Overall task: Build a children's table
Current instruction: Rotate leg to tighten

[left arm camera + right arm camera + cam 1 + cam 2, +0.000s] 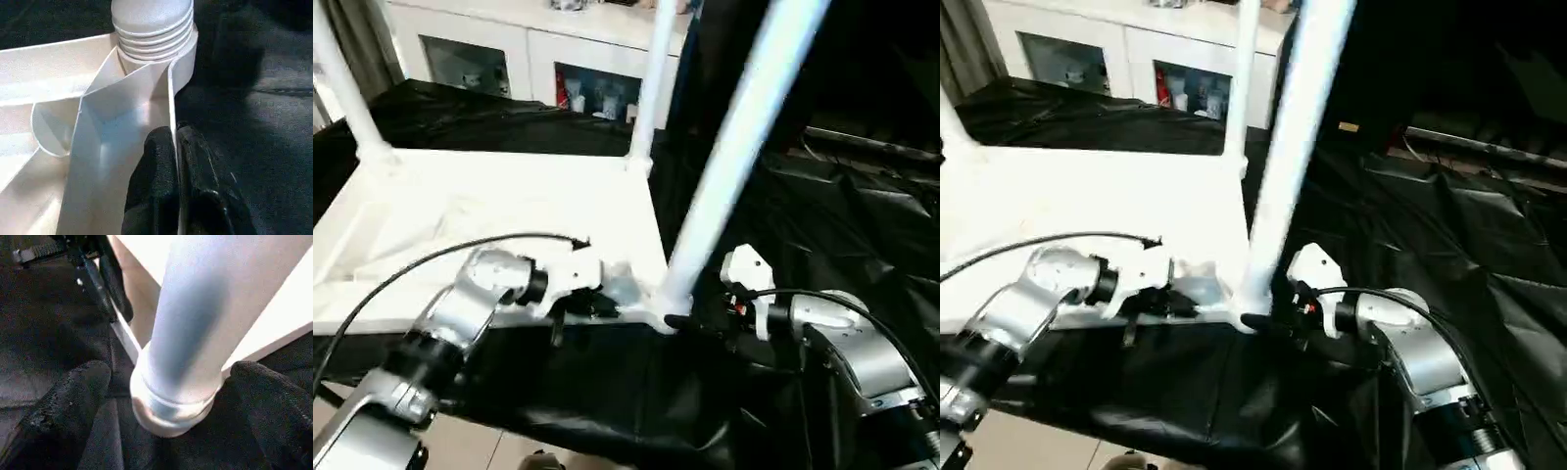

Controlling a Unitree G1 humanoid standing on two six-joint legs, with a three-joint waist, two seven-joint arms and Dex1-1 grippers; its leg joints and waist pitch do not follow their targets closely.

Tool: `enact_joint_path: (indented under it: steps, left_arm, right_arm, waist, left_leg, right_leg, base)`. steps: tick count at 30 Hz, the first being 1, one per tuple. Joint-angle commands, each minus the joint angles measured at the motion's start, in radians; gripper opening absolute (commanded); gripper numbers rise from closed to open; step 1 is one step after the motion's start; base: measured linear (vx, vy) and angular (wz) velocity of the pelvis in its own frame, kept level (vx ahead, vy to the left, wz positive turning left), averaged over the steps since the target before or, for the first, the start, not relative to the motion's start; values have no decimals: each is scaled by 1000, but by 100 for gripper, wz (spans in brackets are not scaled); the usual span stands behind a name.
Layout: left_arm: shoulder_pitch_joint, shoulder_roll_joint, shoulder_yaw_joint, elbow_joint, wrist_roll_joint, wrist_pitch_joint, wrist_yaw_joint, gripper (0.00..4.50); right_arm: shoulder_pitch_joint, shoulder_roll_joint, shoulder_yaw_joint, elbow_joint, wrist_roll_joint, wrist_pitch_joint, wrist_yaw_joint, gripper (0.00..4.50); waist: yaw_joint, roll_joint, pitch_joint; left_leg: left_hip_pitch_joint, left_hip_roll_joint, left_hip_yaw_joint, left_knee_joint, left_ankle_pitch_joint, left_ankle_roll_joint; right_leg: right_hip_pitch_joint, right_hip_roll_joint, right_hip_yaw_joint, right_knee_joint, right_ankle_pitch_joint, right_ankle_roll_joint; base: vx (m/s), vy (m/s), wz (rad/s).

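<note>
- The white tabletop (489,211) is lying upside down on the black cloth (862,225), with its ribbed side facing up.
- Three white legs are standing up from its corners in the head view.
- The near leg (734,147) is sitting in the corner socket (171,404) at about 5 o'clock of the tabletop and is leaning toward 1 o'clock.
- A second leg (651,78) is rising from the far corner at about 1 o'clock.
- A third leg (342,83) is rising from the far corner at about 10 o'clock.
- The left gripper (175,147) is pinching the thin side wall of the tabletop, just beside the near socket.
- Its two black fingers (151,186) are pressing tight, one on each side of the wall.
- The right gripper (171,377) is standing wide, with the foot of the near leg between its fingers.
- Its black fingertips (78,387) are sitting on either side of the socket and are not touching the leg.
- In the head view the right gripper is sitting at about 3 o'clock from the near socket, right beside it.
- A white cabinet (509,49) is standing behind the work table at 12 o'clock.
</note>
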Motion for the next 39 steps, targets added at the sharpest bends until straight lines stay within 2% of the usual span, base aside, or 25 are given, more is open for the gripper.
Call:
enact_joint_path:
  steps: [1,3,7,15,19,21,25,27,29,32,35,37,38,39]
  left_arm:
    - [-16,5,-4,-8,15,20,1,67]
    - [-14,10,-8,-12,29,50,7,87]
    - [-23,2,-5,16,23,47,-2,87]
    - [-43,-19,12,52,-6,50,-24,87]
    - [-43,-38,30,63,-37,56,-39,87]
    - [-48,-46,30,86,-40,55,-49,60]
    - [-51,-54,34,120,-45,55,-56,43]
    - [-49,-45,21,139,-24,38,-57,12]
    - [-49,-40,15,144,-13,31,-56,3]
    - [-47,-18,-8,159,24,20,-53,3]
    - [-50,-15,-10,166,37,5,-39,3]
    - [-52,-16,-6,175,45,-10,-23,3]
    - [-54,-23,3,183,37,-6,-19,46]
    - [-55,-26,6,186,33,-5,-18,46]
  right_arm:
    - [-2,-8,-4,-4,-9,-13,0,450]
    - [-2,-4,-2,-5,-7,-11,-4,450]
    - [-1,-1,1,-11,-2,-7,-9,450]
    - [5,3,1,-22,3,0,-7,450]
    - [4,4,1,-19,4,0,-8,450]
    - [1,8,3,-14,3,-1,-10,450]
    - [-12,23,4,3,0,-6,-19,450]
    - [-26,31,8,21,-5,-11,-23,450]
    - [-30,33,9,27,-7,-14,-24,450]
    - [-45,38,11,50,-13,-25,-24,450]
    - [-51,40,11,56,-15,-26,-21,450]
    - [-54,41,11,60,-17,-27,-19,450]
    - [-57,42,12,64,-19,-29,-17,450]
    - [-58,42,12,65,-19,-29,-16,450]
  waist:
    - [-5,10,-63]
    - [-6,14,-65]
    - [-7,14,-67]
    - [-7,17,-63]
    - [-6,17,-64]
    - [-6,17,-65]
    - [-8,18,-65]
    - [-9,18,-64]
    - [-9,16,-62]
    - [-9,16,-61]
    - [-10,11,-57]
    - [-10,12,-57]
    - [-9,11,-57]
    - [-9,11,-56]
  left_leg:
    - [13,21,4,-82,-220,-20]
    - [13,21,3,-82,-205,-20]
    - [12,20,4,-80,-183,-15]
    - [16,22,4,-84,-233,-24]
    - [14,21,4,-83,-220,-21]
    - [13,21,4,-83,-214,-19]
    - [14,21,4,-83,-219,-18]
    - [15,21,3,-85,-230,-20]
    - [14,22,3,-86,-238,-21]
    - [16,22,3,-88,-253,-25]
    - [16,21,3,-90,-263,-25]
    - [17,21,3,-91,-265,-25]
    - [17,22,2,-91,-268,-26]
    - [17,22,2,-92,-271,-26]
  right_leg:
    - [35,-71,39,-86,-185,-179]
    - [35,-70,39,-83,-158,-185]
    - [36,-68,38,-79,-104,-200]
    - [34,-70,39,-87,-157,-199]
    - [35,-71,39,-85,-139,-206]
    - [36,-70,39,-84,-131,-204]
    - [35,-69,39,-85,-126,-206]
    - [35,-70,39,-86,-148,-204]
    - [34,-70,40,-89,-167,-198]
    - [32,-73,41,-93,-214,-188]
    - [32,-74,42,-98,-259,-171]
    - [30,-74,43,-101,-283,-164]
    - [29,-75,43,-102,-293,-161]
    - [29,-75,42,-103,-305,-158]
  base:
    - [0,0,0]
    - [0,0,0]
    - [0,0,0]
    - [0,0,0]
    - [0,0,0]
    - [0,0,0]
    - [0,0,0]
    - [0,0,0]
    - [0,0,0]
    - [0,0,0]
    - [0,0,0]
    - [0,0,0]
    - [0,0,0]
    - [0,0,0]
